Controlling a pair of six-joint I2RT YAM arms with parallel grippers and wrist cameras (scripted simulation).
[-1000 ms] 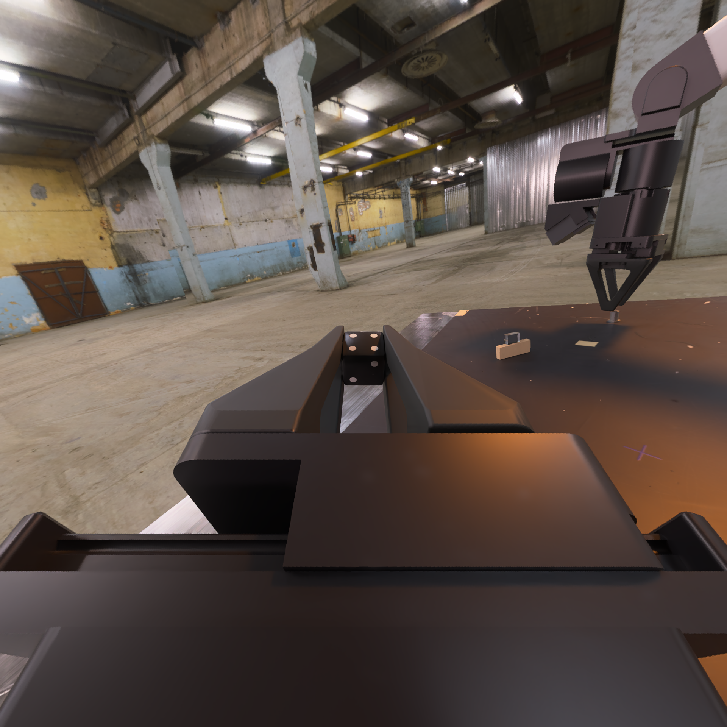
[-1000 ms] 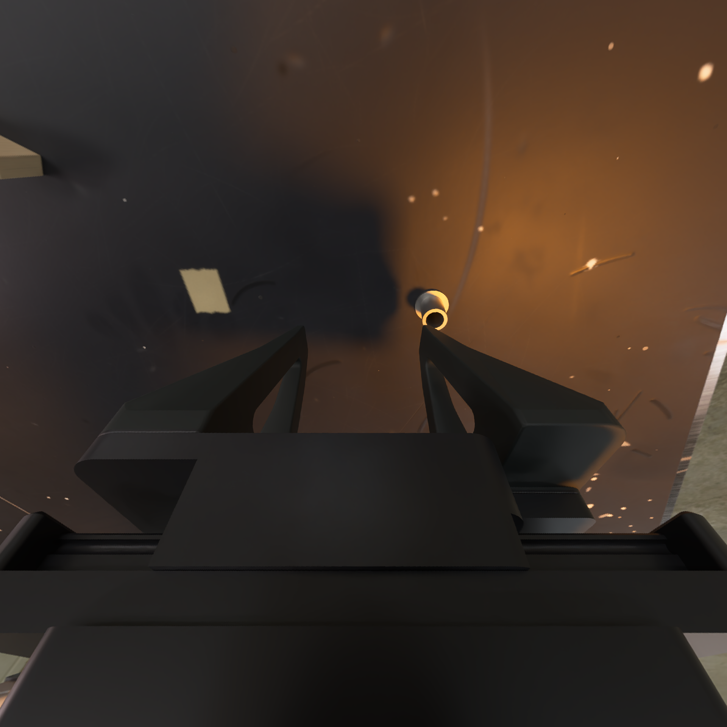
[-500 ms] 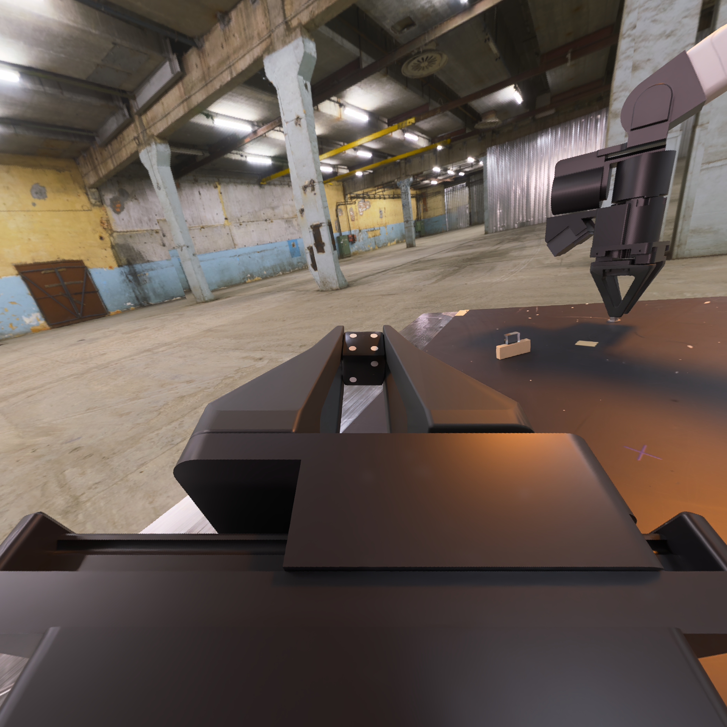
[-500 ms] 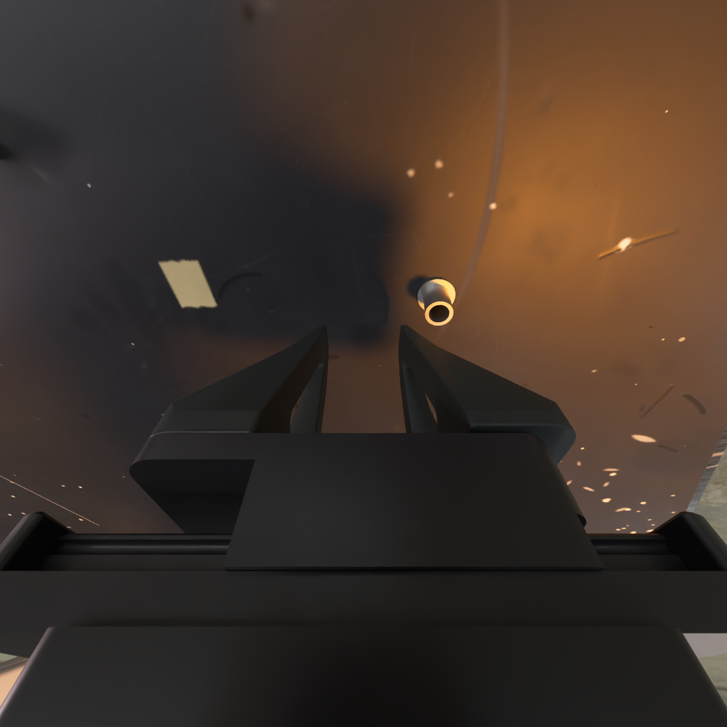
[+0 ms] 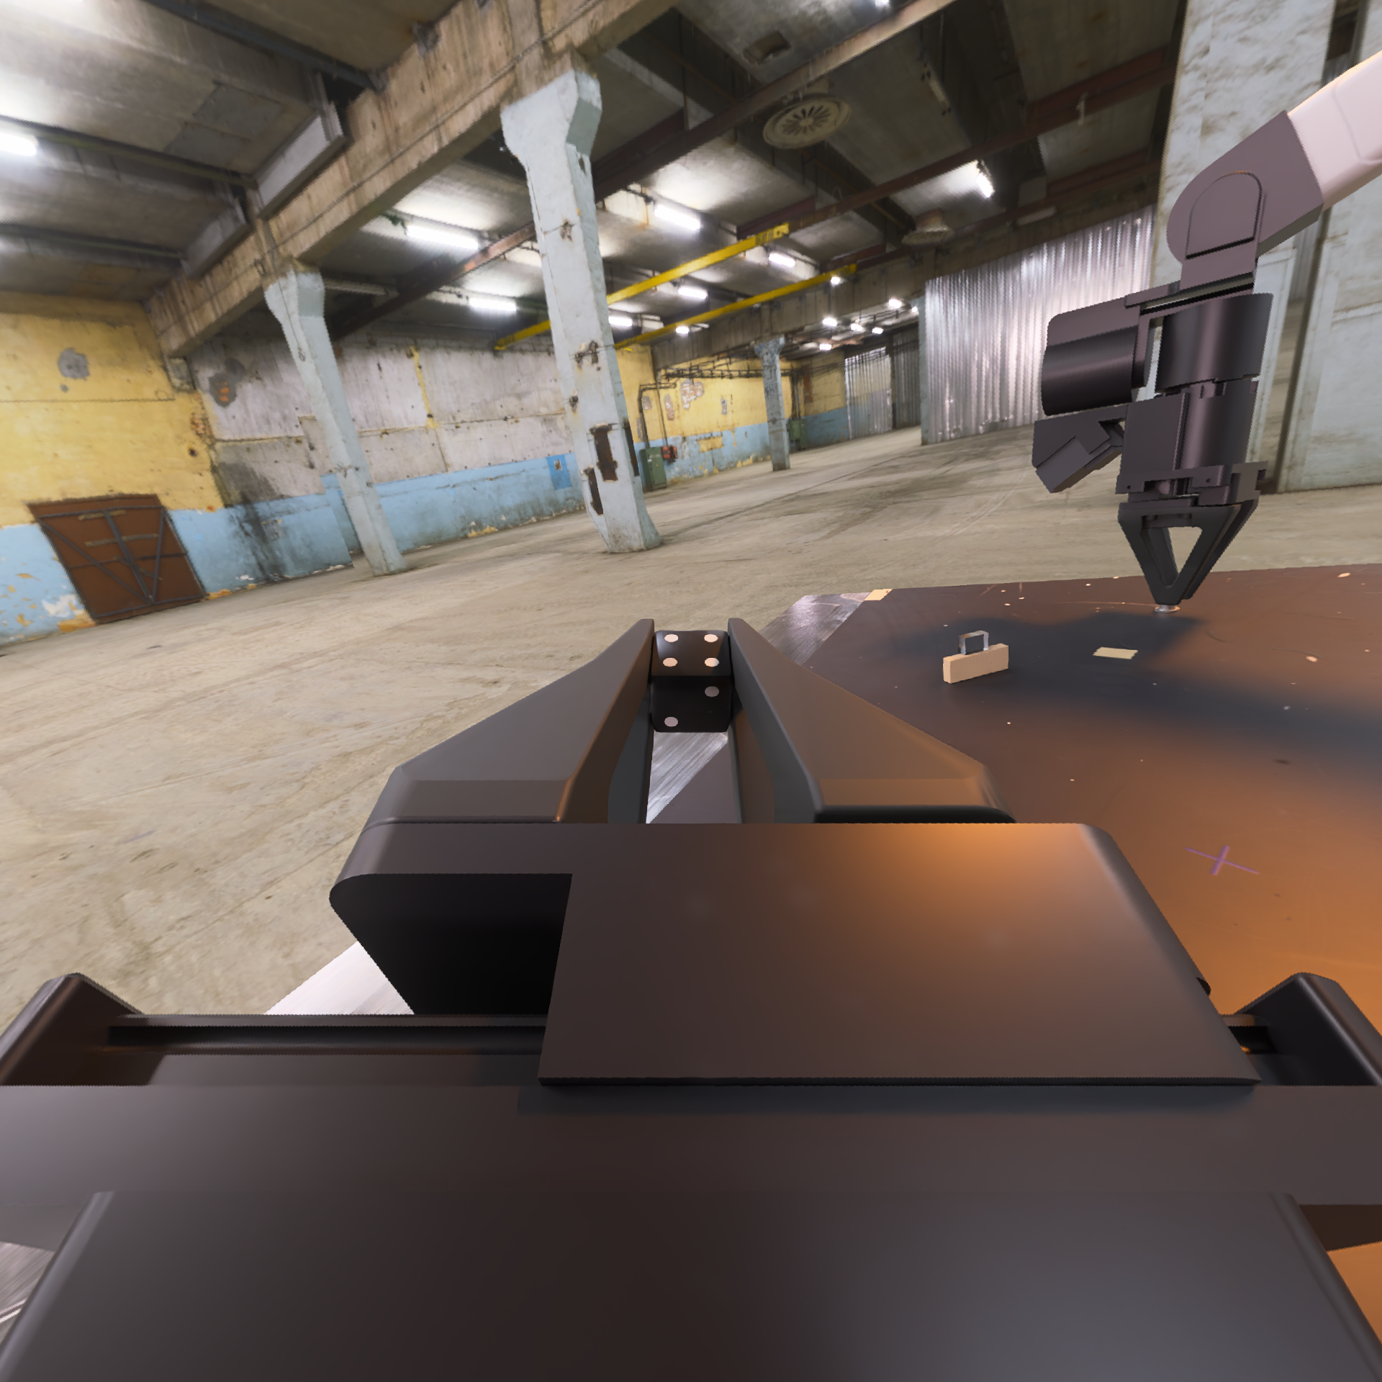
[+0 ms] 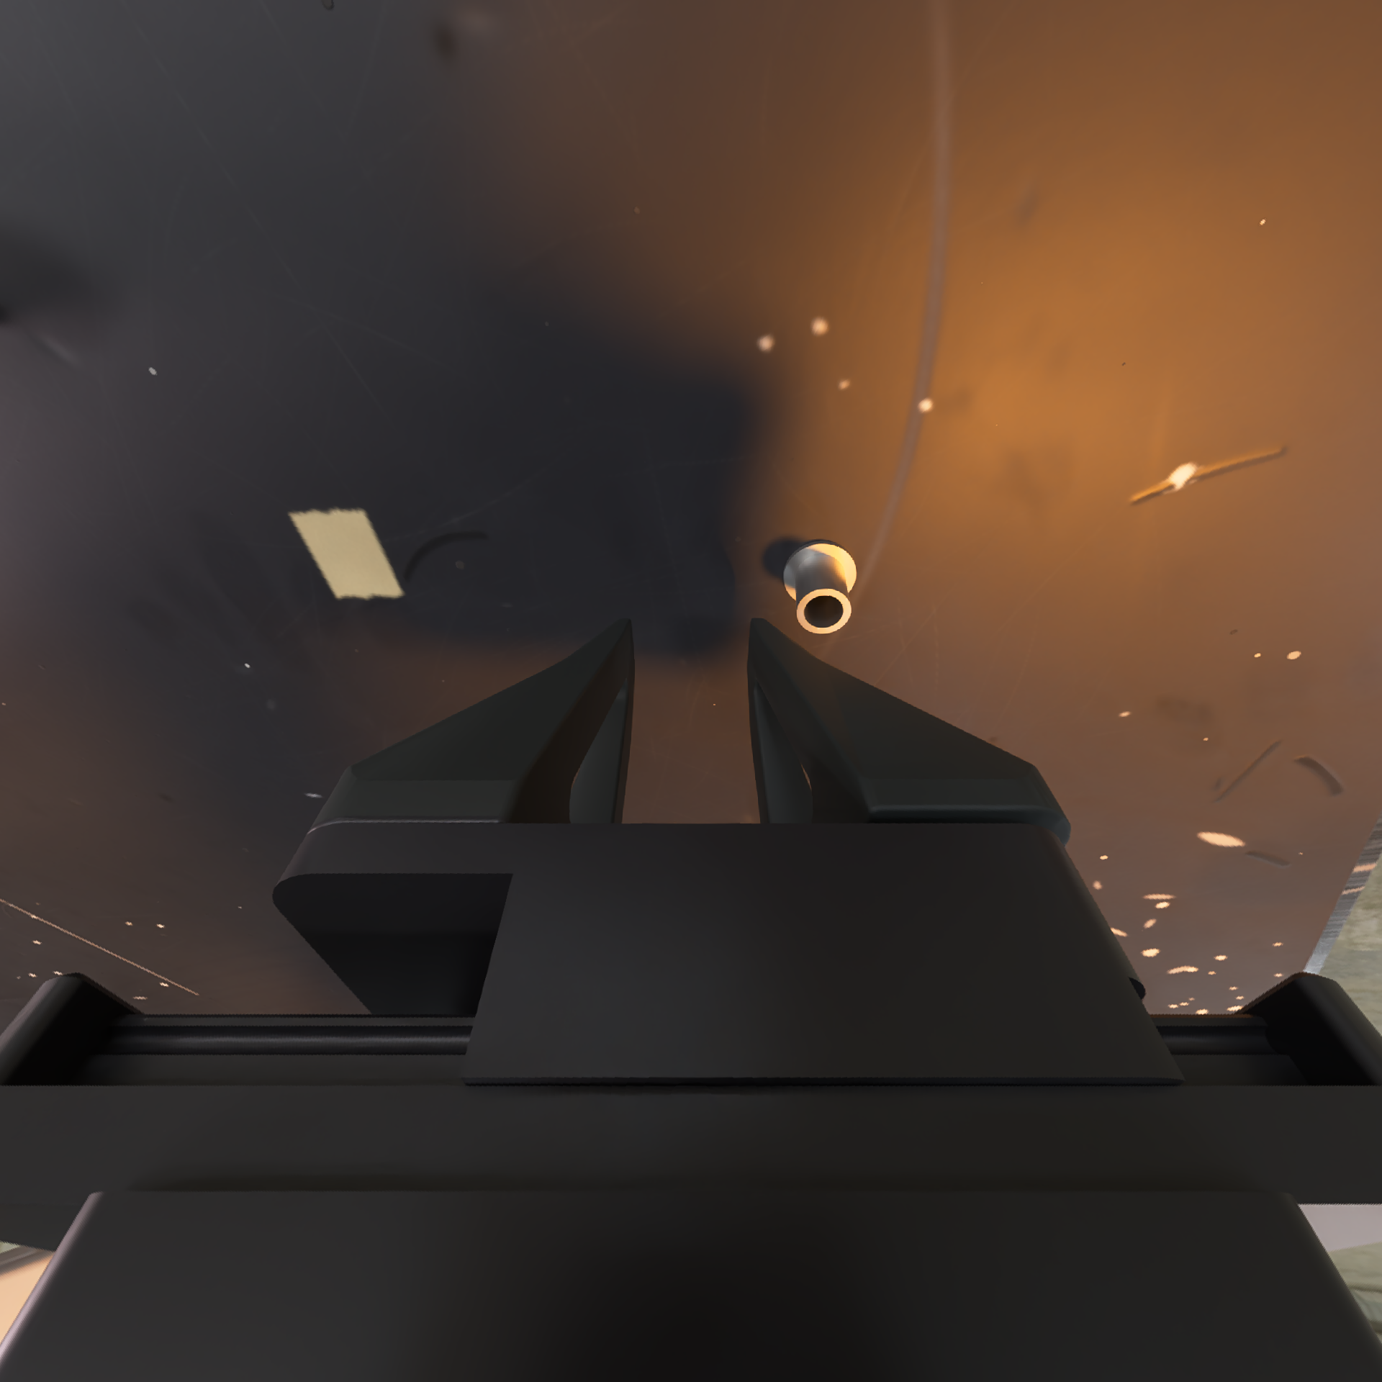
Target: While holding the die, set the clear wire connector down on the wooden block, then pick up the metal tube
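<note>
My left gripper (image 5: 691, 650) is shut on a black die (image 5: 689, 677) with white pips, held off the table's left edge. The clear wire connector (image 5: 974, 642) rests on the small wooden block (image 5: 976, 665) on the dark table (image 5: 1122, 748). The short metal tube (image 6: 821, 591) stands upright on the table, just outside and right of my right gripper's (image 6: 689, 628) right fingertip. The right gripper is empty, its fingers a narrow gap apart. In the left wrist view it (image 5: 1171, 594) points straight down, tips just above the tube (image 5: 1164, 608).
A tan tape patch (image 6: 345, 553) lies flat on the table left of the right gripper; it also shows in the left wrist view (image 5: 1114, 653). The table's right edge (image 6: 1346, 920) is near. A purple cross mark (image 5: 1223, 861) is on the table.
The right gripper's fingers have drawn together from wide apart to a narrow gap, with nothing between them; the tube stays outside the right finger. The left gripper and die have not moved.
</note>
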